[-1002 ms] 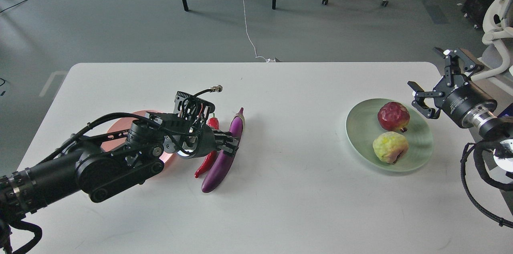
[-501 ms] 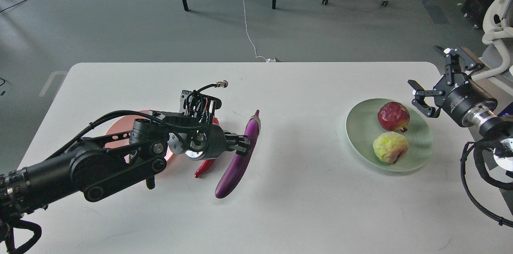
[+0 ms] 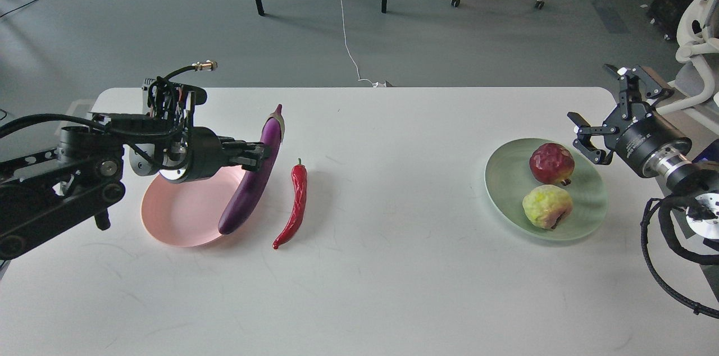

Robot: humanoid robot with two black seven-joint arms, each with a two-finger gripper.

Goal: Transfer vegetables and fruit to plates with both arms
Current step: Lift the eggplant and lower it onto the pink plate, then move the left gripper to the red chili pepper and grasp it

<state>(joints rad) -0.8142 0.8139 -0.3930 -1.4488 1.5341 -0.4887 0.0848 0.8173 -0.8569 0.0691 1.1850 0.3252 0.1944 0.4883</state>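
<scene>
Nearest us, in the lower middle of the frame, our white desk (image 3: 393, 288) lies bare and faintly scuffed; a little above, left of centre, the red chili pepper (image 3: 296, 205) lies flat on the desk just right of the pink plate, slim and wrinkled, its green stem pointing up the frame and its tip curling toward the lower left; beside it the pale pink plate (image 3: 174, 215) sits round and shallow at centre left; our left gripper (image 3: 254, 153) is clamped on the eggplant (image 3: 251, 177) at about its middle, and the eggplant hangs tilted, long and glossy purple, its rounded lower end over the plate's right rim and its pale stem cap pointing to the upper part of the frame; we cannot tell whether that lower end touches the plate. At centre right the pale mint green plate (image 3: 505, 176) carries both fruits, faceted and roundish; the yellow-green one (image 3: 547, 206), with a reddish patch, sits nearer us, touching or nearly touching the dark red one (image 3: 551, 163) behind it; at the right edge our right gripper (image 3: 602, 112) hovers just beyond the green plate's far rim, fingers spread wide and holding nothing.
</scene>
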